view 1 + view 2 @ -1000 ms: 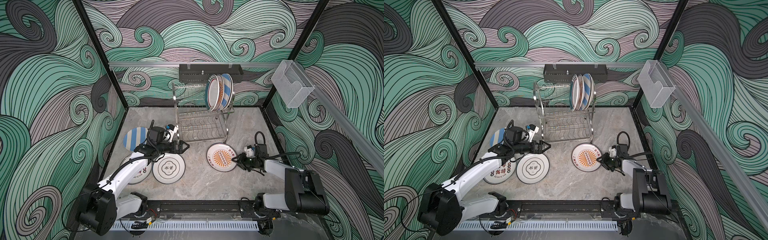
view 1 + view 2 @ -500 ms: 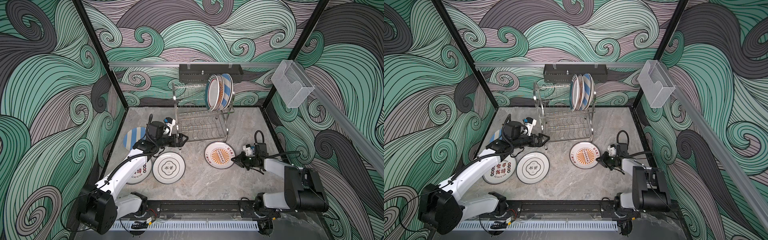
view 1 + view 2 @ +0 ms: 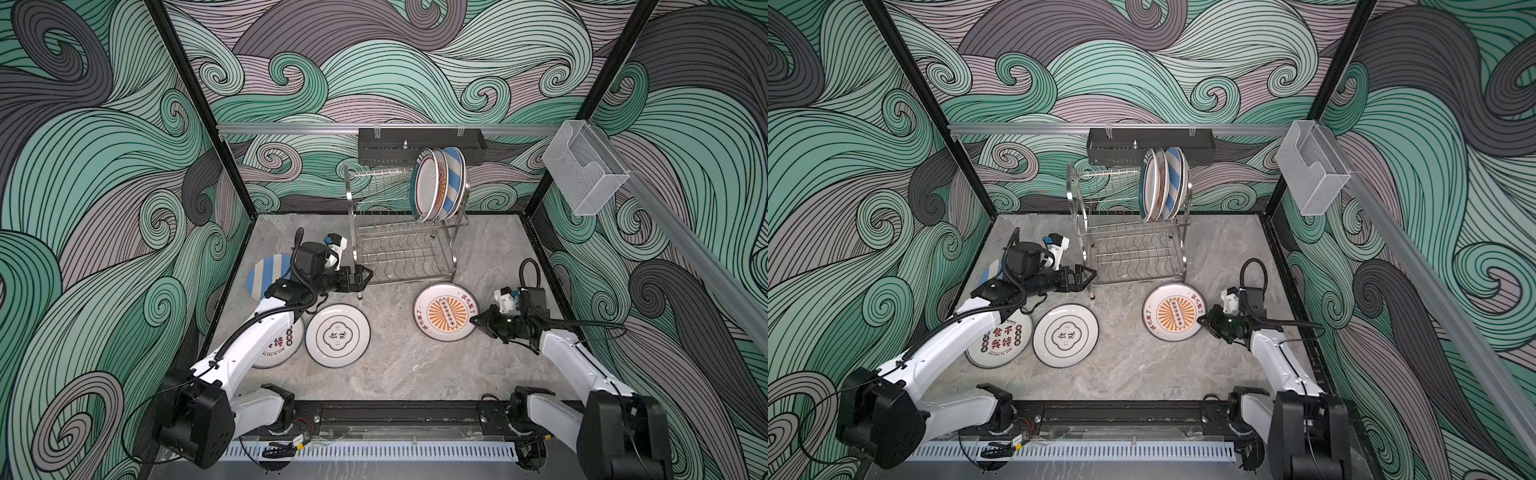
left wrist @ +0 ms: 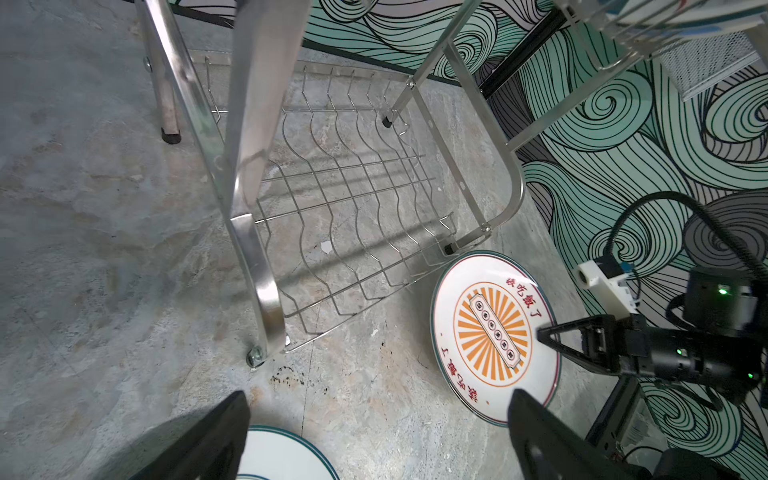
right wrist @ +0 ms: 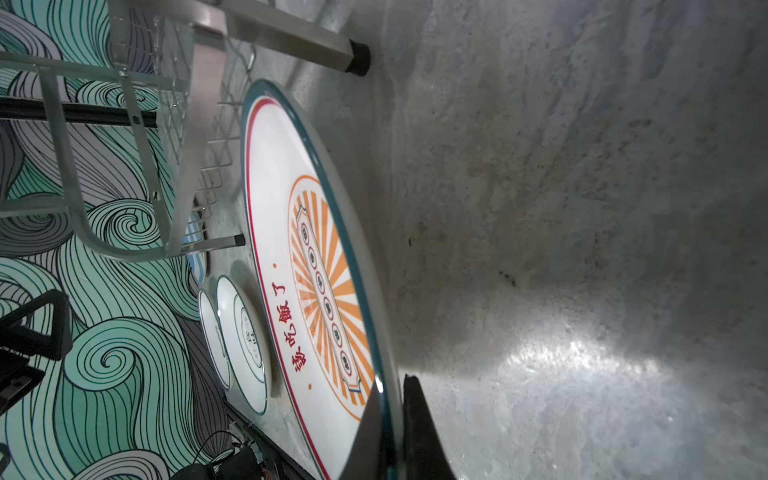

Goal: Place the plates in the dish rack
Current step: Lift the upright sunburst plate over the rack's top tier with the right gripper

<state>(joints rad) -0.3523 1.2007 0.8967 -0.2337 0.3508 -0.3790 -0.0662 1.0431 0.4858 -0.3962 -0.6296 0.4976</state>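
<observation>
Your right gripper (image 3: 474,321) is clamped tight on the near-right rim of the orange sunburst plate (image 3: 446,312) — in the right wrist view one finger (image 5: 368,440) lies over the plate's face and the other sits on the table side of the rim. That plate is low on the stone table (image 3: 415,374), just near-right of the dish rack (image 3: 401,249), its far rim right beside the rack's near-right foot. The gripped edge is off the surface. Your left gripper (image 3: 365,279) hangs at the rack's near-left leg, jaws spread wide with nothing between them, pointing right toward the lower shelf. At the right end of the rack's upper shelf, three plates (image 3: 436,185) stand upright: a green-rimmed white one on the left, an orange-patterned one in the middle, a blue-striped one on the right. Three more lie flat on the left half of the table — a blue-striped plate (image 3: 266,276) far-left, partly under your left arm, a white plate with characters (image 3: 337,334) near the middle, and a lettered plate (image 3: 282,345) just beside it on its left, half covered by the arm. A black tray (image 3: 419,143) hangs on the back wall behind the rack, and a clear box (image 3: 582,174) sits on the right-hand rail.
</observation>
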